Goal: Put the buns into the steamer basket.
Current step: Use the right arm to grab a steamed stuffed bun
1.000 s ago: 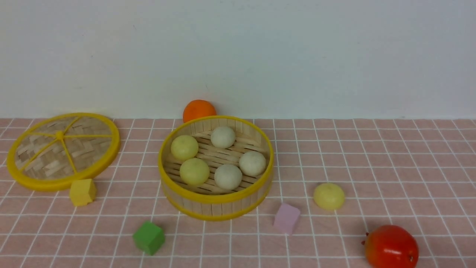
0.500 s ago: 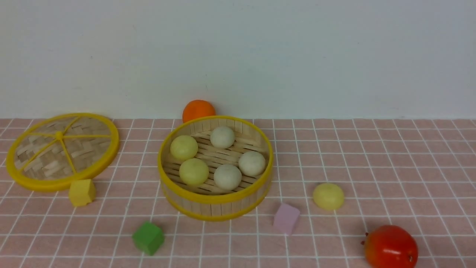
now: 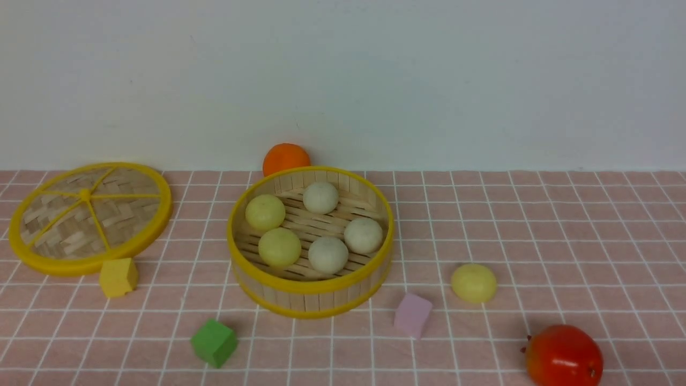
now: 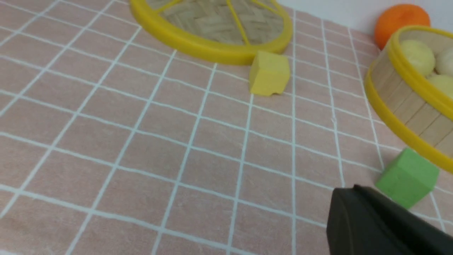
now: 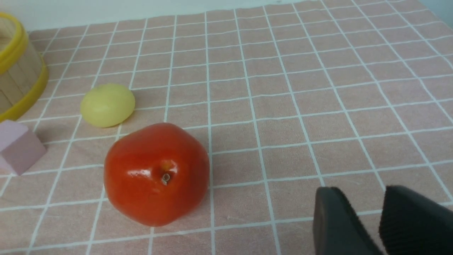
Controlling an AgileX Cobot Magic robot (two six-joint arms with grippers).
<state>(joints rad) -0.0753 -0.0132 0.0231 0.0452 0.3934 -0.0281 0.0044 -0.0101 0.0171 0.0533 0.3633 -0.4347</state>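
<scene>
You have nothing to read here: no words, labels, brands, numbers or signs show legibly in any of the three views.

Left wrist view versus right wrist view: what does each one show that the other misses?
Only the left wrist view: the woven lid, yellow cube, green cube, orange ball, buns inside the steamer basket, and the shut left gripper. Only the right wrist view: the red fruit, the pale yellow bun lying loose on the cloth, the lilac cube, and the open right gripper. Both: part of the steamer basket's wall and the pink checked cloth.
</scene>
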